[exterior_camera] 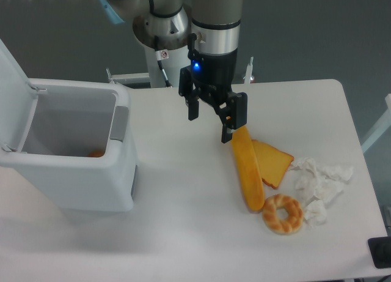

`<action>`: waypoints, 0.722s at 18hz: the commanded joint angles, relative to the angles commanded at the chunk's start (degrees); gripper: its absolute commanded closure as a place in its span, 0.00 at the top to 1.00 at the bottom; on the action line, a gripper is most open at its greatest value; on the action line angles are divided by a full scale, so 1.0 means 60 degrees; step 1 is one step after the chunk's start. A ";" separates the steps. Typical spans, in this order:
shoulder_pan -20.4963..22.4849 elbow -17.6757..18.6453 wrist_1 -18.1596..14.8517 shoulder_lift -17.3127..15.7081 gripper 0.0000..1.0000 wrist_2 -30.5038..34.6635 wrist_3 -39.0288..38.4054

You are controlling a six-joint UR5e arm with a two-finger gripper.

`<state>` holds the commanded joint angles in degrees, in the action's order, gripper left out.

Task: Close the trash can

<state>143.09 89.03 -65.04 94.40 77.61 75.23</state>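
Observation:
The trash can (73,172) is a large boxy white bin at the left of the table, with a grey latch (118,123) on its right rim. Its flat white lid (11,80) stands raised at the far left, leaving the bin open; something orange shows at the bottom inside. My gripper (211,124) hangs over the middle of the table, to the right of the bin and apart from it. Its two black fingers (193,104) are spread open with nothing between them.
To the gripper's lower right lie a long yellow bread loaf (247,169), a toast slice (274,161), a ring-shaped pastry (283,213) and crumpled white tissue (321,181). A small black object (380,252) sits at the table's right front corner.

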 joint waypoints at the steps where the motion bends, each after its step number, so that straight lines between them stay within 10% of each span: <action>1: 0.0000 0.0000 0.0000 -0.0015 1.00 0.0015 0.0015; 13: 0.0000 -0.0102 0.0000 -0.0029 1.00 -0.0175 -0.0597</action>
<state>143.09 88.42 -65.04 94.22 76.55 71.65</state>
